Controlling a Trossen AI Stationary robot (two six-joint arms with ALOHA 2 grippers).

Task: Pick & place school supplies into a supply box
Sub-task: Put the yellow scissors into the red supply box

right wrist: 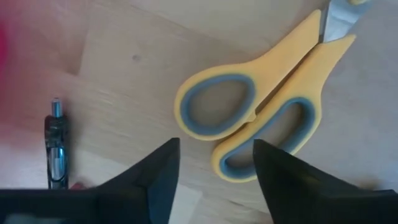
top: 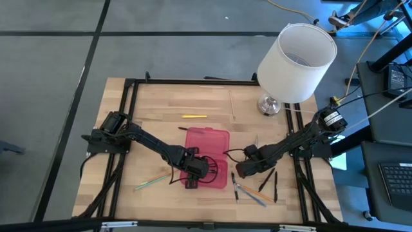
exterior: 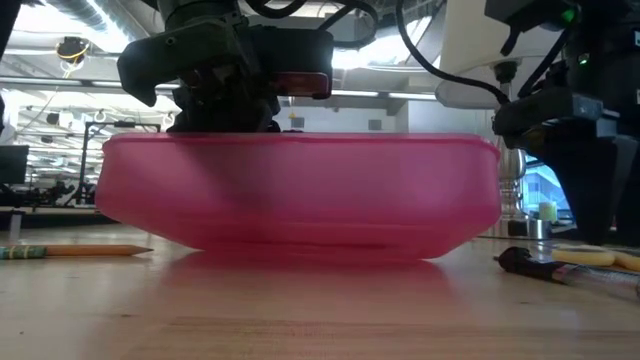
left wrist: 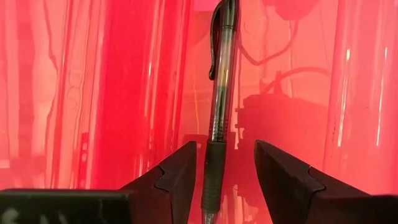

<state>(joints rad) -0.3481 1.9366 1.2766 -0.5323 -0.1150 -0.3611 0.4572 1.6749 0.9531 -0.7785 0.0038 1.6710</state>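
Glossy translucent red-pink supply box [top: 207, 156] is sitting mid-table on pale wood-grain table [top: 161, 106], rounded corners showing. Left gripper [left wrist: 225, 171] is hanging inside it, jaws apart — clear black-grip pen [left wrist: 221, 99] lying between fingers, not pinched. Right gripper [right wrist: 214, 171], spread wide, holding nothing, is hovering over yellow, grey-lined scissors [right wrist: 261, 115] just beside box.

Yellow-handled scissors [right wrist: 261, 118] with grey-lined finger loops lie flat on the wooden table [right wrist: 124, 81]. The right gripper [right wrist: 214, 165] hovers just above their handles, fingers spread. A black pen [right wrist: 56, 152] lies near the scissors.
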